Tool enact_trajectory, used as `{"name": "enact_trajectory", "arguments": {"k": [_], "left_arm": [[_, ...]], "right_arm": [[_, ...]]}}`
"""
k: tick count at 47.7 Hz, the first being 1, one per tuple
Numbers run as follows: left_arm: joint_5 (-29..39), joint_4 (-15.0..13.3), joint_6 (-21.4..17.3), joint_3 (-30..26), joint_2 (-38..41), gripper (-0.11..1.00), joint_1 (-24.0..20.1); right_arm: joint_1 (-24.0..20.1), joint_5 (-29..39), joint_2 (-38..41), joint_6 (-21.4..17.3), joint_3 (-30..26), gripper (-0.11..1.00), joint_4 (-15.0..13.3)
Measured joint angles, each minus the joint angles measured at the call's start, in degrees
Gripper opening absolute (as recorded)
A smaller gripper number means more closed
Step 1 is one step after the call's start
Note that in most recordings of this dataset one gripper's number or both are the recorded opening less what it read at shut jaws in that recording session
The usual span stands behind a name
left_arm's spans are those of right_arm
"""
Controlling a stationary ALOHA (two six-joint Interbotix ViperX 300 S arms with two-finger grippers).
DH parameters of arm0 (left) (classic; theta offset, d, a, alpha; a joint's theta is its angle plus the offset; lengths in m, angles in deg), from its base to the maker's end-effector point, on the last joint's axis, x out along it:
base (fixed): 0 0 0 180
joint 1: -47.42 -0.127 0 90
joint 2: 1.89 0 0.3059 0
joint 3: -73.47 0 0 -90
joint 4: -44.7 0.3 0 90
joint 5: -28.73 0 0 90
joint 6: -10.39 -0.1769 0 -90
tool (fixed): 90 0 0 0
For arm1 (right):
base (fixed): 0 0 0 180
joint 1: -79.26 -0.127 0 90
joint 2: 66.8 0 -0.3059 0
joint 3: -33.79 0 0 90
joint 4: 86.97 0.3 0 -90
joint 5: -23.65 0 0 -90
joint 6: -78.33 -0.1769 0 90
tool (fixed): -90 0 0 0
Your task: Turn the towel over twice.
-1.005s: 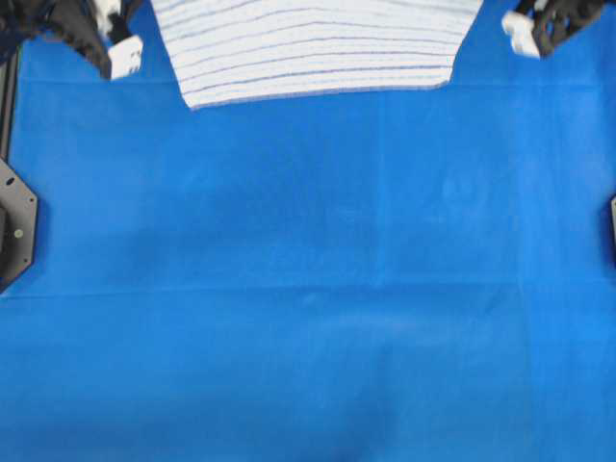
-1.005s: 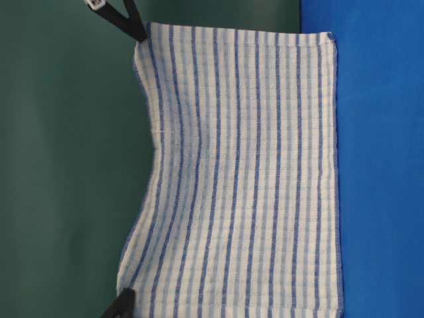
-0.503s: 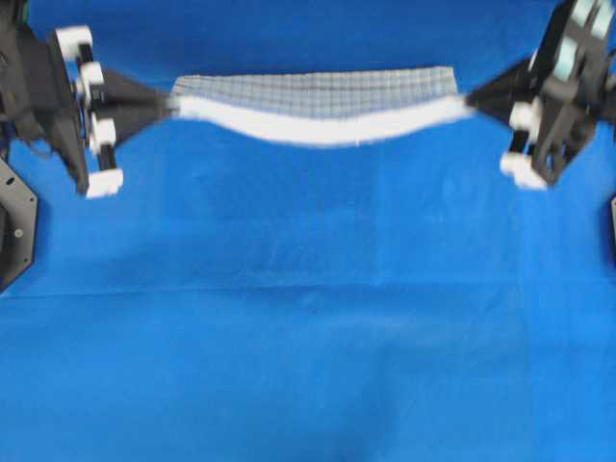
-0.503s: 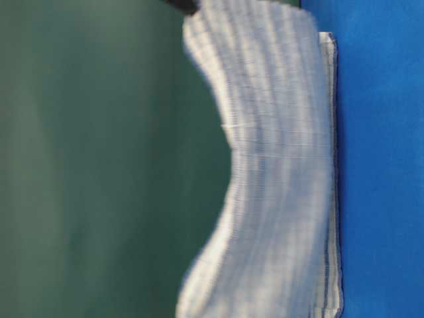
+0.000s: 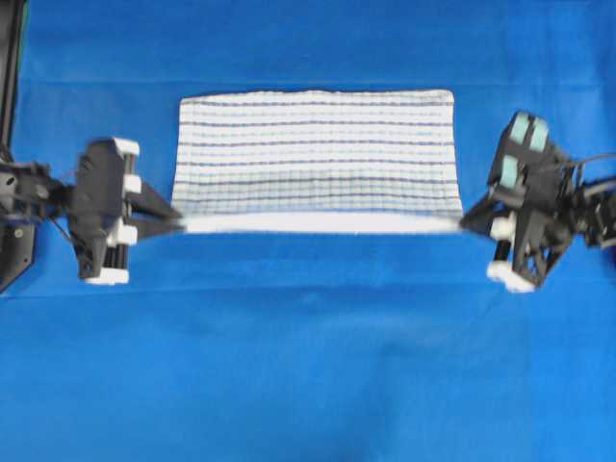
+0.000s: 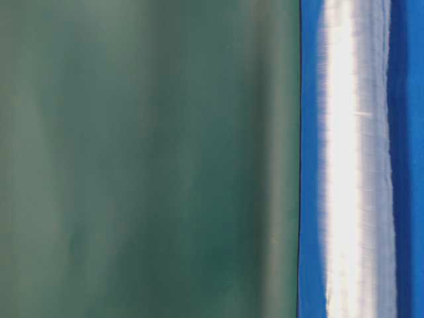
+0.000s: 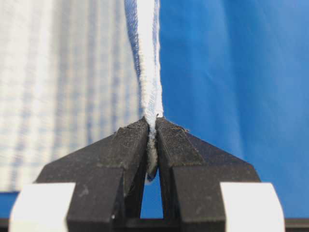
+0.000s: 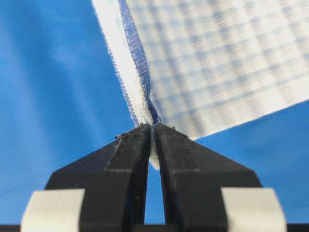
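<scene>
The towel [image 5: 318, 149], white with thin blue stripes, is spread across the far middle of the blue table, its near edge pulled taut between both grippers. My left gripper [image 5: 179, 223] is shut on the towel's near left corner [image 7: 149, 77]. On the other side, my right gripper [image 5: 465, 223] is shut on the near right corner [image 8: 140, 104]. In each wrist view the black fingers [image 7: 130, 145] [image 8: 181, 150] pinch the hemmed edge. The table-level view has the towel [image 6: 354, 165] as a blurred white band low over the table.
The blue cloth [image 5: 308, 366] covers the whole table, with open room in front of the towel. A black mount [image 5: 14, 241] sits at the left edge. A green backdrop [image 6: 146, 159] stands behind the table.
Both grippers have swept the towel's held edge from the far side over toward the near side and down. The towel went from hanging upright to lying spread over the table.
</scene>
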State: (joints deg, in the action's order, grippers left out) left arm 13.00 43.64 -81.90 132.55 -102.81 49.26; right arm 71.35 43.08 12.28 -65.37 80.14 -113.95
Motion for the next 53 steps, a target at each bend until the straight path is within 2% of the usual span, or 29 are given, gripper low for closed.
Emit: {"name": "enact_trajectory", "arguments": {"k": [9,19,26,41,43,46,53], "left_arm": [[0.00,0.00,3.78,-1.93,6.59,0.03,5.19],[0.00,0.00,4.39,-3.87,10.55,0.03,9.58],[0.09,0.00,4.83,-4.04,10.99,0.03,10.90],[0.00,0.09,4.75,-4.04,10.99,0.04,10.90],[0.00,0.00,4.75,-4.04,10.99,0.07,10.90],[0.00,0.09,5.01,-4.13,10.99,0.16,10.99],[0.62,0.00,5.10,-4.66,11.34,0.49,10.99]], "right_arm": [[-4.31,-3.16,4.57,-4.13,-0.18,0.08,0.00],[-7.03,-3.69,7.65,-6.06,-1.23,0.08,0.00],[-8.09,-3.69,8.17,-6.24,-1.49,0.08,0.00],[-8.17,-3.69,9.14,-6.77,-1.58,0.08,0.00],[-8.17,-3.69,9.40,-6.77,-1.58,0.08,0.00],[-8.17,-3.69,9.67,-6.77,-1.49,0.08,0.00],[-8.35,-3.78,9.76,-6.77,-1.58,0.10,0.00]]}}
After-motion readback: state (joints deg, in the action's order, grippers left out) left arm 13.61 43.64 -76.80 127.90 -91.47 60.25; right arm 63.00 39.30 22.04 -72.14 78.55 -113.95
